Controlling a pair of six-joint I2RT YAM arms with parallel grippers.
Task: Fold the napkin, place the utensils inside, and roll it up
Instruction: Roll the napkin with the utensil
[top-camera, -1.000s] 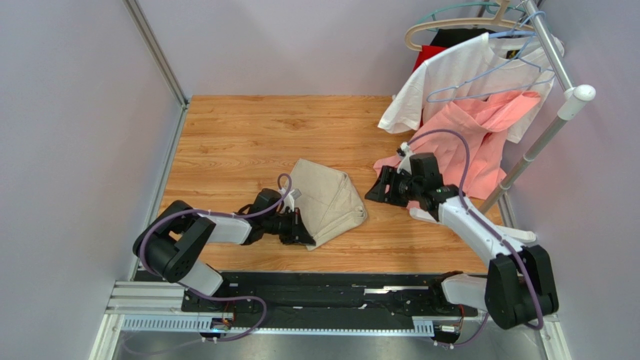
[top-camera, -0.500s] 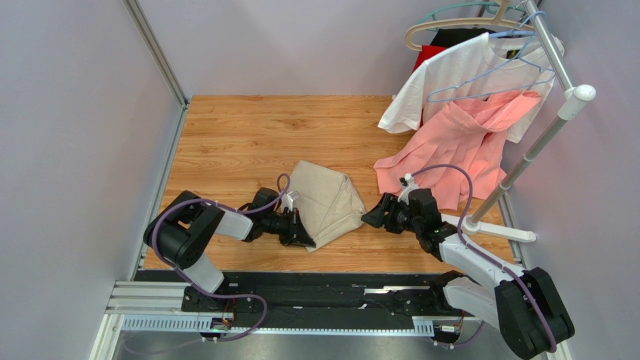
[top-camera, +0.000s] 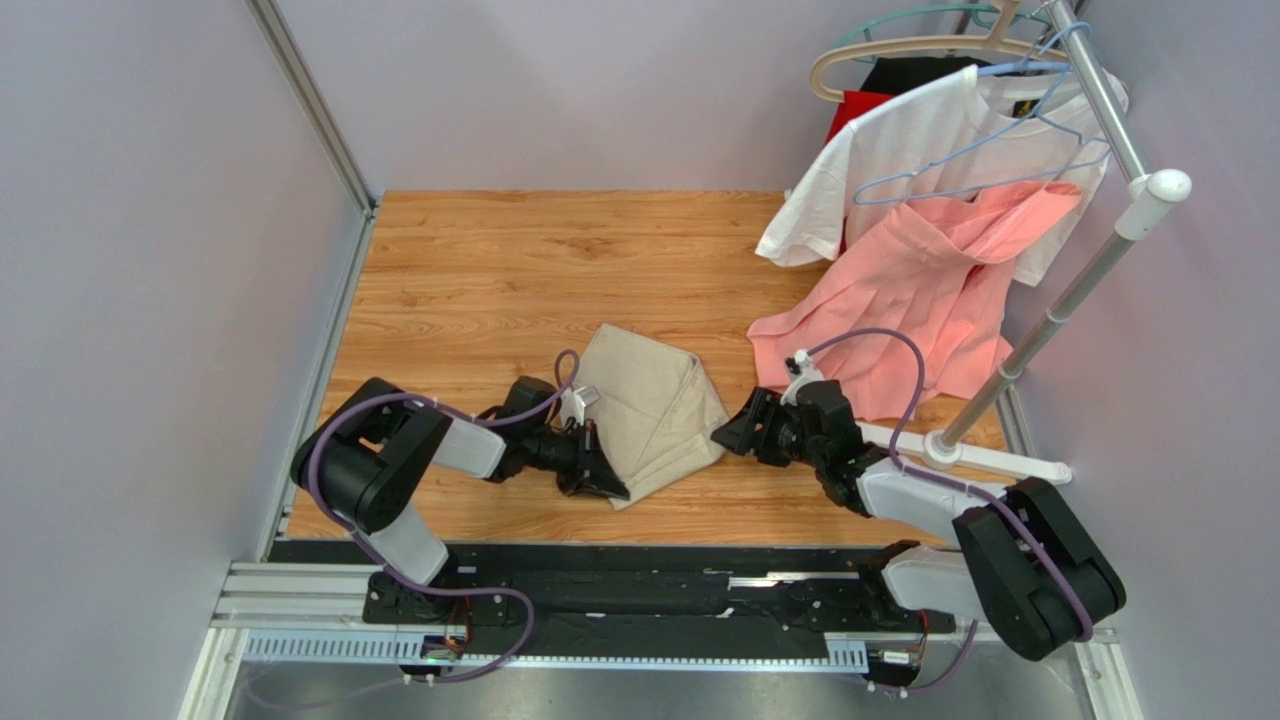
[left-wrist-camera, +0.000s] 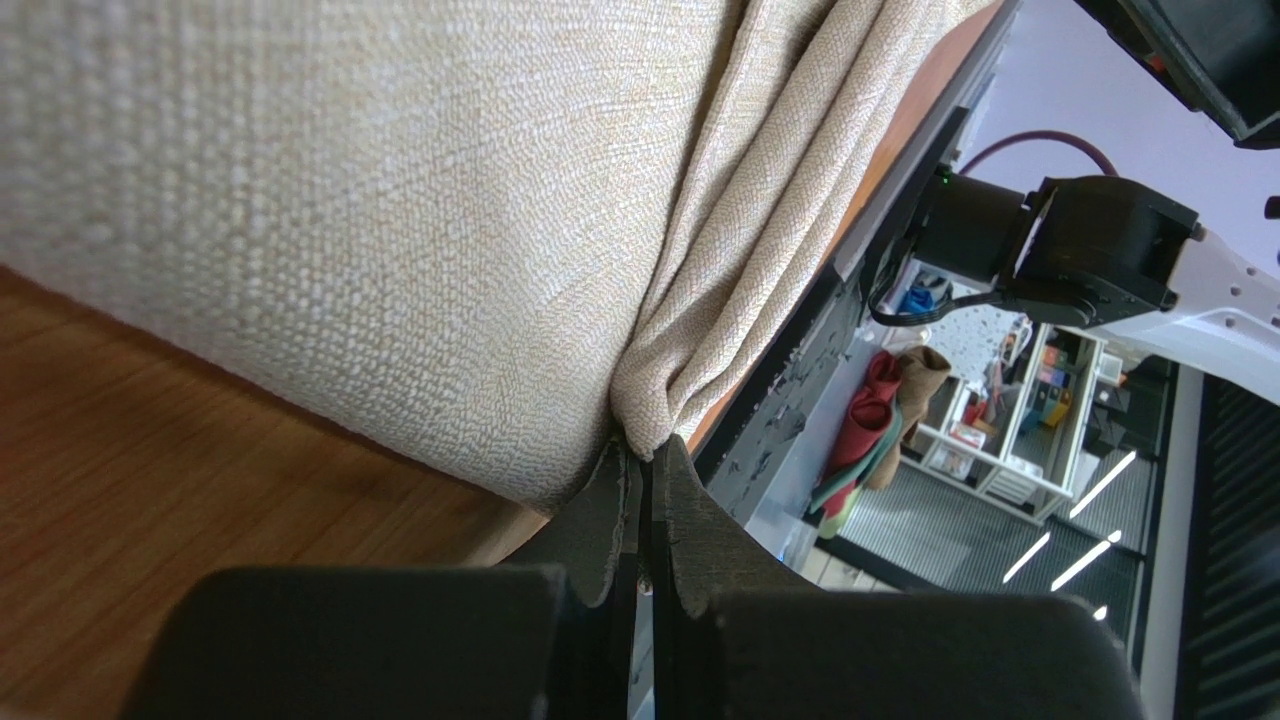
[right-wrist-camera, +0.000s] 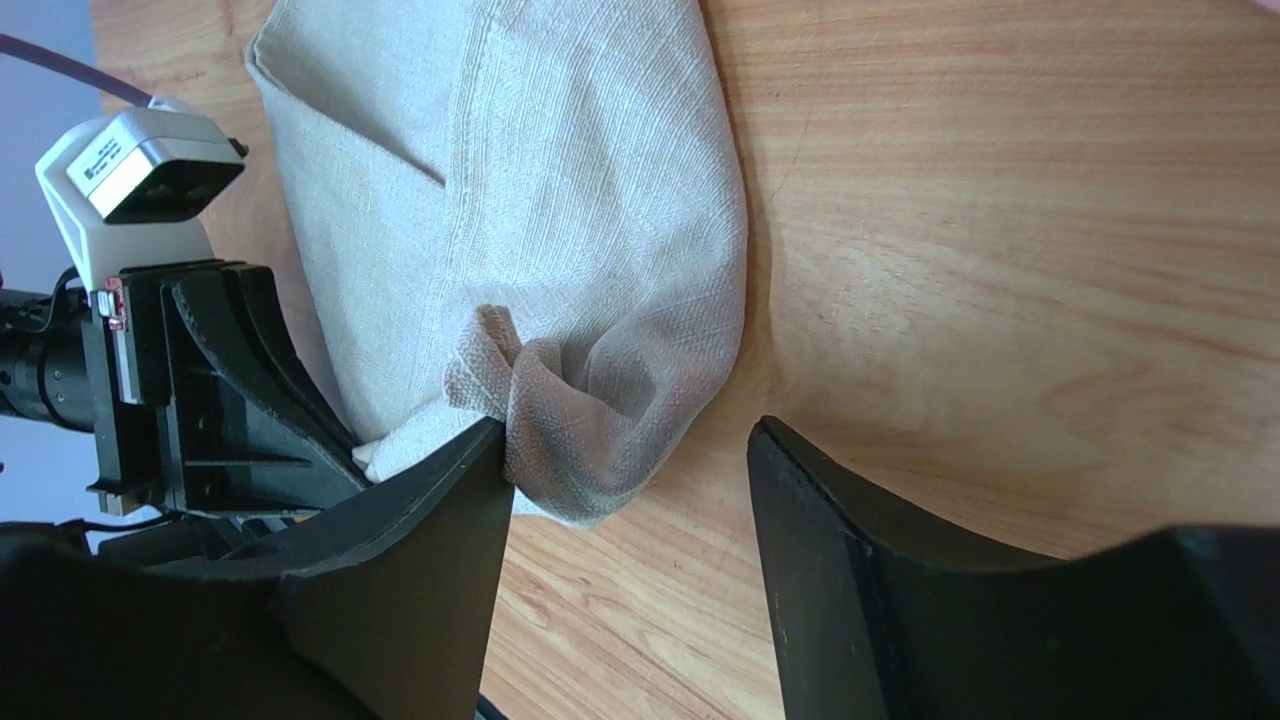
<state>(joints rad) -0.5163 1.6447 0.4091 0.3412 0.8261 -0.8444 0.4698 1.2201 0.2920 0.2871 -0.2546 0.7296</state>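
The left gripper (left-wrist-camera: 646, 468) was clamped on a gathered corner at the napkin's (left-wrist-camera: 376, 195) near-left edge, jaws meeting with the cloth pinched between the tips. The right gripper (right-wrist-camera: 624, 438) stood low at the napkin's right side with its jaws spread wide. One finger was touching or just beside the bunched corner there, and it gripped nothing. The napkin itself lay as a loose folded wedge on the wooden table (top-camera: 496, 270), its layers slumped and puckered rather than flat.

I judged it light, limp, fairly grippy woven cloth. It would likely sag from any single hold and drag its layers askew, so the sound places to take it were the corners or a folded edge, with both arms sharing the load. No utensils showed anywhere near the napkin. Beyond the napkin's far right, a salmon-pink garment (top-camera: 917, 285) trailed onto the wood.
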